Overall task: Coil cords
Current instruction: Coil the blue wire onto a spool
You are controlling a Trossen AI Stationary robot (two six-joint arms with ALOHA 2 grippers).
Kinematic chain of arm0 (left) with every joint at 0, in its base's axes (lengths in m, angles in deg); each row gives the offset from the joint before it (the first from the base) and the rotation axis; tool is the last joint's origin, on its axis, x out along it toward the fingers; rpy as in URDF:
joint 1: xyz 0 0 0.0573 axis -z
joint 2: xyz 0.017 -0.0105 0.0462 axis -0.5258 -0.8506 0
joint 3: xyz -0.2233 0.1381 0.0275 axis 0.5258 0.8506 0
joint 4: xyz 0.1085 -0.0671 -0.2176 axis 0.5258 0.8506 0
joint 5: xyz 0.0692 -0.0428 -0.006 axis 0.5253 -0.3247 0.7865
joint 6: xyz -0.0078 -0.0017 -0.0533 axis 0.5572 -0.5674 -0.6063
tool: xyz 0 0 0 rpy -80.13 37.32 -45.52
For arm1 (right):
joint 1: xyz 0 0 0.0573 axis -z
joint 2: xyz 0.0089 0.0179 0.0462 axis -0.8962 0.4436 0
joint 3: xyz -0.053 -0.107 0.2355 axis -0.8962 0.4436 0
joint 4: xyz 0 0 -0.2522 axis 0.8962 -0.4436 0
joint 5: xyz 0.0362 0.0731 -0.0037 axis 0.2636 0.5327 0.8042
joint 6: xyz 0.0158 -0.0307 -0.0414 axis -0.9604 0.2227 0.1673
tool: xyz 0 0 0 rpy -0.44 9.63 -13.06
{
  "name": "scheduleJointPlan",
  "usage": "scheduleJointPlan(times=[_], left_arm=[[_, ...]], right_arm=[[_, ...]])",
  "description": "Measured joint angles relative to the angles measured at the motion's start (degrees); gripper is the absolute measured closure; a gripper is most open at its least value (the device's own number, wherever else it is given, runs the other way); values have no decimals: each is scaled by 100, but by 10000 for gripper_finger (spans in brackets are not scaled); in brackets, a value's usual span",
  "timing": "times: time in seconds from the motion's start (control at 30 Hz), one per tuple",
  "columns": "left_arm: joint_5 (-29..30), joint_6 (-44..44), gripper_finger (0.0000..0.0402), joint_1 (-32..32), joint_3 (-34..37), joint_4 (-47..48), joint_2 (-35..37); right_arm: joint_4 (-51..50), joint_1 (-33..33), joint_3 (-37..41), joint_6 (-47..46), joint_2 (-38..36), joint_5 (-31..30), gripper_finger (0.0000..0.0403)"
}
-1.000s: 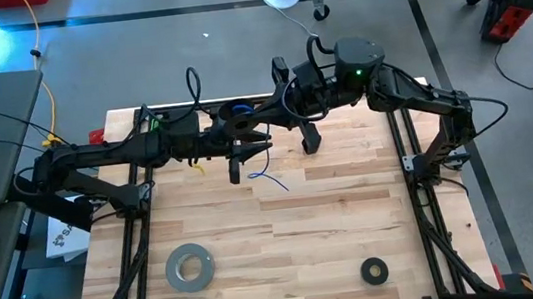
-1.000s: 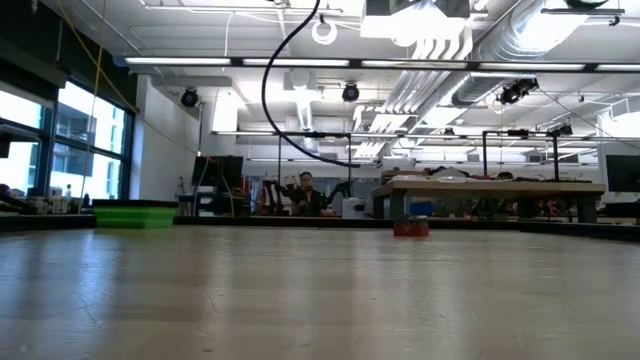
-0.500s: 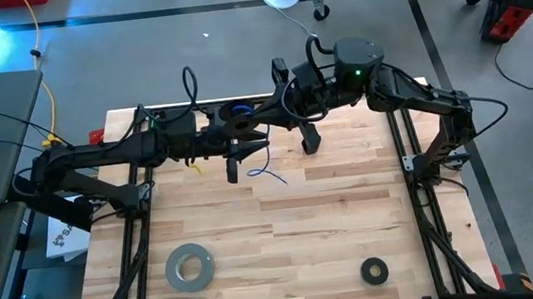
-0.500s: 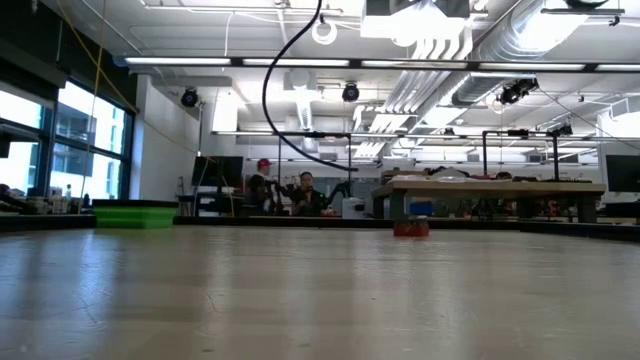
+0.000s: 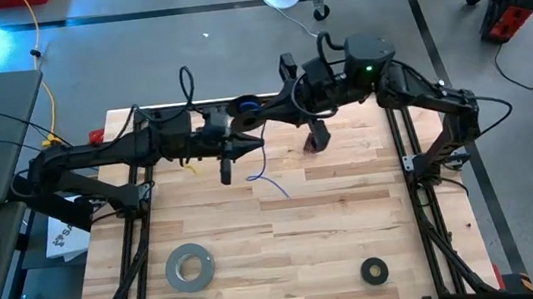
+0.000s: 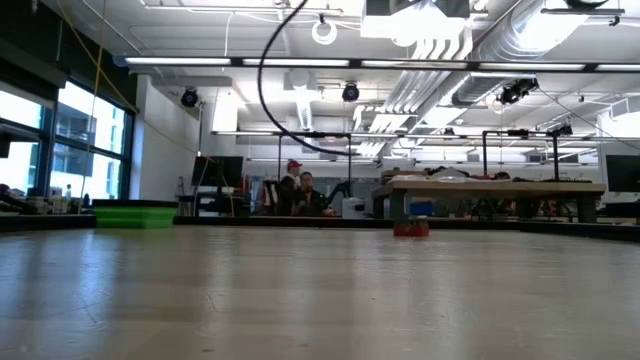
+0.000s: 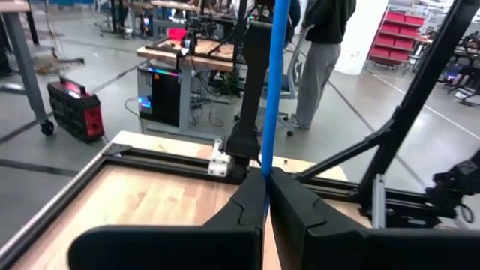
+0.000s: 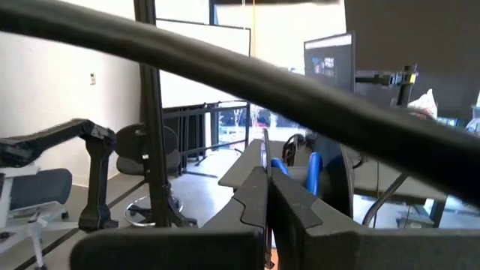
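The left gripper [image 5: 226, 170] hovered above the far half of the table [image 5: 336, 232], a little left of centre, its fingers [image 7: 247, 204] pressed together on the blue cable [image 5: 268, 181]. In the left wrist view the cable [image 7: 273, 82] ran straight and taut away from the pinch. The right gripper [image 5: 240, 120] reached in from the right towards the table's far edge, just beyond the left one, jaws closed. Blue loops [image 8: 313, 174] sat just ahead of its fingertips, and a small blue coil [image 5: 244, 106] showed beside it from above, so it appeared to be pinching the rim of the black spool the cable was wound on, though the exact contact was hard to see.

The step in hand looked like laying another turn onto the coil. To do it well, the left gripper would want to keep gentle tension and carry its length around to the coil without tugging the spool out of the right gripper's hold; the loose tail should be allowed to follow freely rather than snag on the wood.

The cable was thin, bright blue and limp. Its free end trailed from the left gripper down onto the table towards the middle, ending in a short hooked bend.
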Motion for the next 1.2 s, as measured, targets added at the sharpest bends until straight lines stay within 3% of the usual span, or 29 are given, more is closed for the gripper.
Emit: scheduleJointPlan(times=[0.7, 1.2], left_arm=[[-299, -913, 401, 144, 0, 516, 855], [12, -1233, 401, 136, -26, 957, 1419]], right_arm=[[-364, 182, -4, 101, -259, -771, 403], [-474, 234, -2, 18, -267, -1043, 403]])
